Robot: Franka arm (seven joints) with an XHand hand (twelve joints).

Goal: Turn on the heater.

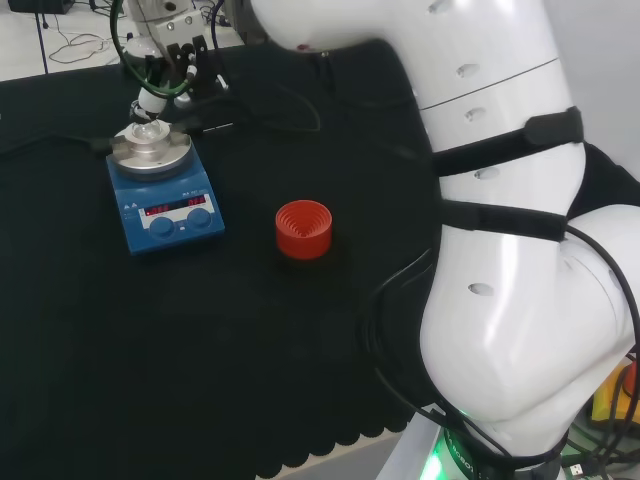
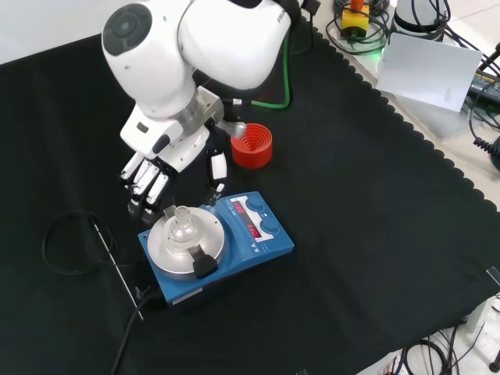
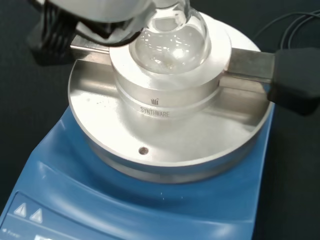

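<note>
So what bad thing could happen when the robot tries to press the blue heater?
1. The hand hangs right beside the round glass flask on the heater; a sideways move could knock the flask out of its metal block.
2. The knobs sit on the front panel, past the flask, so the fingers might bump the glass while reaching.
3. The red ribbed ring stands to the right of the hand and could get pushed.

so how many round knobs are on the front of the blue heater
2. Both knobs sit on the heater's sloped front panel, below the red displays: in the front view one nearer the hand, the other to its right.
</note>
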